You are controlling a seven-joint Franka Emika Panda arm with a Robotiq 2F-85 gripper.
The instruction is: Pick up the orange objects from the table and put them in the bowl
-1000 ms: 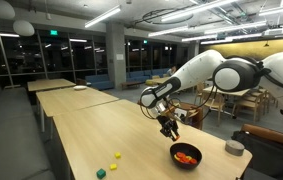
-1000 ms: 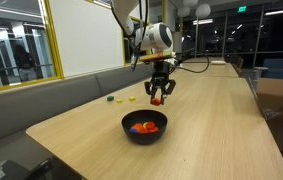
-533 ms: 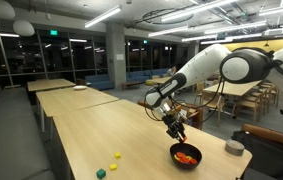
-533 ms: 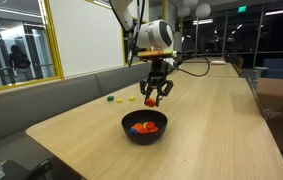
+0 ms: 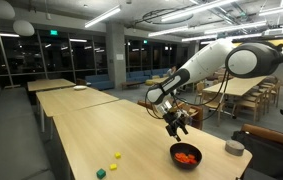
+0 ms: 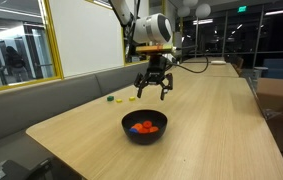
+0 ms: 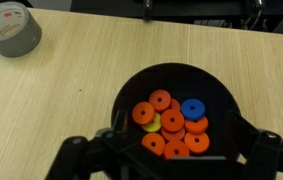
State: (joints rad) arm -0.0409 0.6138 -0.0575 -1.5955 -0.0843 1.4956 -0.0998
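The black bowl (image 7: 129, 88) fills the middle of the wrist view, and it also stands on the light-wood table (image 5: 86, 125) in both exterior views (image 5: 173, 152) (image 6: 127, 121). Inside it lie several orange objects (image 7: 161, 101) (image 6: 145, 127) (image 5: 187, 157), flat rings piled beside a blue ring (image 7: 192, 107) and over a yellow one (image 7: 153, 123). My gripper (image 7: 171, 158) hangs straight above the bowl (image 6: 152, 88) (image 5: 178, 123). It is open, its fingers (image 7: 77, 150) spread wide with nothing between them.
A grey round roll (image 7: 9, 25) (image 5: 235, 147) lies on the table beside the bowl. Two small yellow pieces (image 5: 116, 155) and a green piece (image 5: 100, 173) lie further along the table (image 6: 132, 98). Darker tables and chairs stand behind.
The jaws were shut on an orange piece above the bowl and have sprung open. The piece is gone from between them, and the gripper has risen slightly.
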